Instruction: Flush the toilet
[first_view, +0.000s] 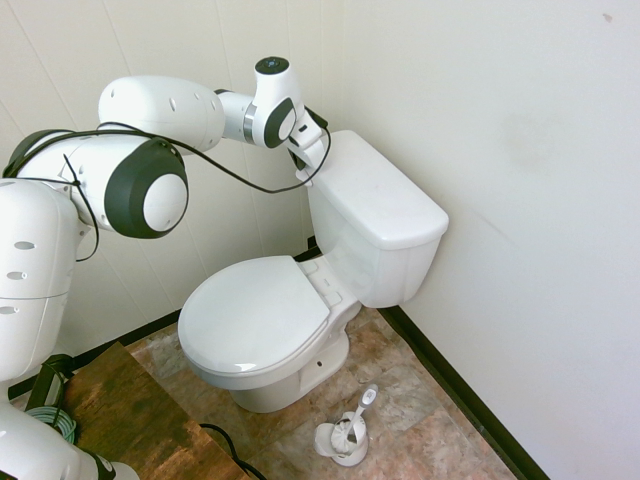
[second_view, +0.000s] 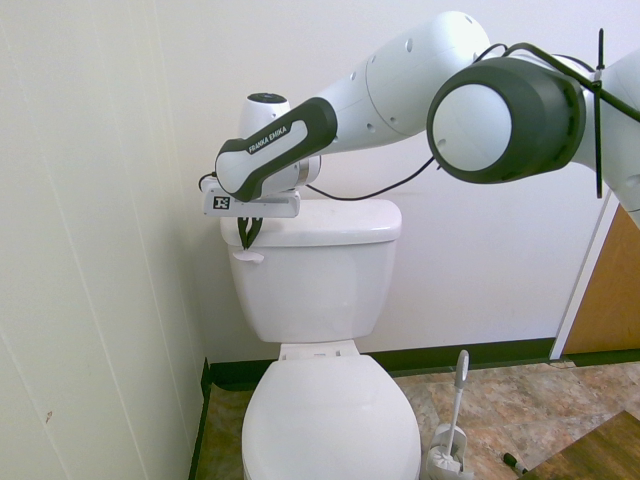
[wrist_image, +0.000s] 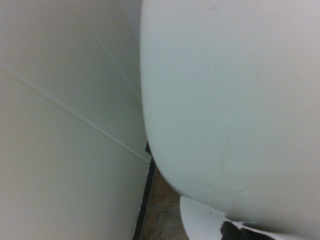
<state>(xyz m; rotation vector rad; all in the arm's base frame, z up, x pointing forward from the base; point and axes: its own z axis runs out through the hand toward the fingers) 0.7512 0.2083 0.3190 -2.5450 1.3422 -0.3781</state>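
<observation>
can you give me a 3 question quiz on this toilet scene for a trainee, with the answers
1. True or false: the gripper is shut.
2. Multiple choice: the gripper's tips are nearest which part? a) the seat lid b) the flush lever c) the toilet brush
3. Fill in the blank: the flush lever sits on the front of the ____.

Key: 1. true; 2. b; 3. tank
</observation>
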